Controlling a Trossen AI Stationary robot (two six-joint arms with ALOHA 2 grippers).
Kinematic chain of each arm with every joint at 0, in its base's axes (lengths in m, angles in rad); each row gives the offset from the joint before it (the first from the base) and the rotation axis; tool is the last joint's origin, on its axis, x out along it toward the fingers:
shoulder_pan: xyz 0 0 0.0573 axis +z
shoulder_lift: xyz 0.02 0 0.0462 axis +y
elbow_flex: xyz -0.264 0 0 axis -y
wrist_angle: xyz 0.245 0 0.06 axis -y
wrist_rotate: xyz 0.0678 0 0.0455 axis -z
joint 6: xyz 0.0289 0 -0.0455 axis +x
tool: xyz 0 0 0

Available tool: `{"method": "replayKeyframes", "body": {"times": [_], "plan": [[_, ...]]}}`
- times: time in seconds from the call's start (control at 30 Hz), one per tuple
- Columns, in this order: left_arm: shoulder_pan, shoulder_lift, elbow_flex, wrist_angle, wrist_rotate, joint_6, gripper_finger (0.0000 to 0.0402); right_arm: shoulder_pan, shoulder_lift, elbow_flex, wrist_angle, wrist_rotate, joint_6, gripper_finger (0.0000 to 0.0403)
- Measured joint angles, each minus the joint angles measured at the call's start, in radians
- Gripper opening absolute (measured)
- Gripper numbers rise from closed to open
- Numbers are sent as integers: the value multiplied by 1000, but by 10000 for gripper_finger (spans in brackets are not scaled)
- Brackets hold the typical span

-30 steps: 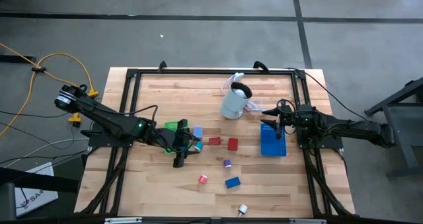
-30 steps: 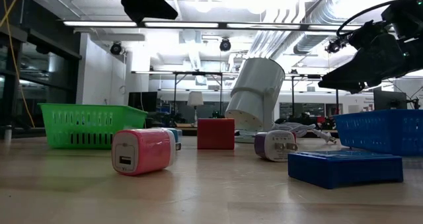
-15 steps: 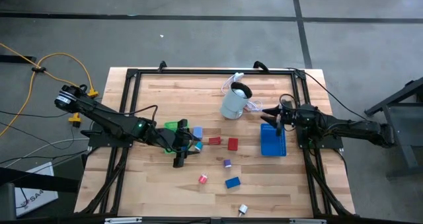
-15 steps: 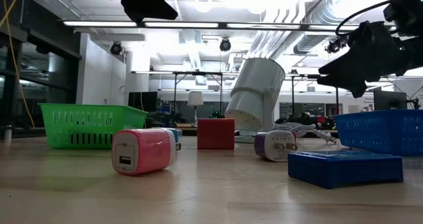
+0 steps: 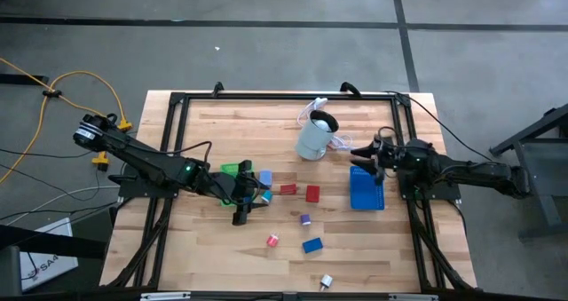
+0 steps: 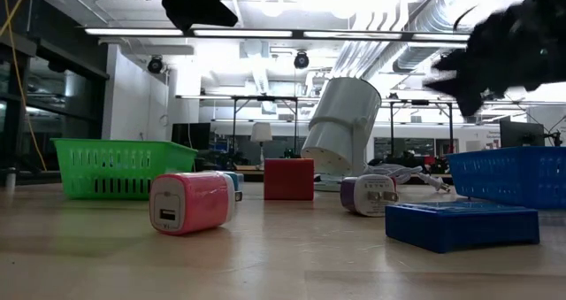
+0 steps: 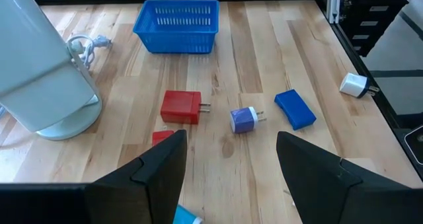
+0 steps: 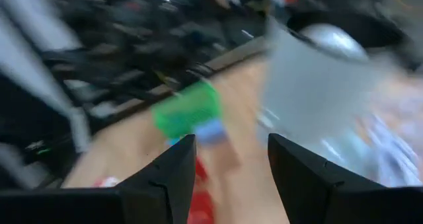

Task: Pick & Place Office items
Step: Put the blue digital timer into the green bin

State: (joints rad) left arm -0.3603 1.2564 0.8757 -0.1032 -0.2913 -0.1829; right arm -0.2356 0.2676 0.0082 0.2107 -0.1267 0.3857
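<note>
Office items: several small pieces are spread on the wooden table (image 5: 213, 132), between the two trays and toward the near edge.
Red block (image 5: 312, 194): it is seen near the table's middle, beside a flatter red piece (image 5: 287, 189); in the left wrist view it shows as a red plug adapter (image 7: 181, 107) with prongs.
Purple and white adapter (image 5: 305, 219): it lies just below the red block in the high view, and it is apart from it.
Pink adapter (image 5: 272, 241): it lies nearer to the front edge; in the low view it is the closest piece (image 6: 191, 203), lying on its side.
Blue flat block (image 5: 311, 245): it is placed beside the pink adapter, well apart from the blue tray.
White adapter (image 5: 326, 282): it lies alone, close to the front edge of the table.
Light blue piece (image 5: 264, 178): it is seen just beside the left gripper and near the green tray.
Left gripper (image 5: 241, 203): it is held above the table next to the green tray (image 5: 232, 170); its fingers (image 7: 153, 171) are apart, and nothing is seen between them.
Right gripper (image 5: 373, 159): it is held over the far end of the blue tray (image 5: 366, 193); the fingers (image 8: 173, 168) stand apart with nothing visible between them, though this view is blurred.
Pale cylinder (image 5: 316, 137): it stands tilted between the trays at the far side, with a white cord (image 5: 312, 107) behind it.
</note>
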Motion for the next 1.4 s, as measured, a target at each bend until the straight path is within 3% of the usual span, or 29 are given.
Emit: {"method": "replayKeyframes", "body": {"times": [0.1,0.27,1.0,1.4], "plan": [[0,0,0,0,0,0,227,11,-1,15,53,-52,-31,175],[0,0,0,0,0,0,227,62,66,105,9,-31,-69,175],[0,0,0,3,0,0,227,345,619,523,-6,5,-285,175],[0,0,0,3,0,0,227,442,706,640,-51,26,-310,175]]}}
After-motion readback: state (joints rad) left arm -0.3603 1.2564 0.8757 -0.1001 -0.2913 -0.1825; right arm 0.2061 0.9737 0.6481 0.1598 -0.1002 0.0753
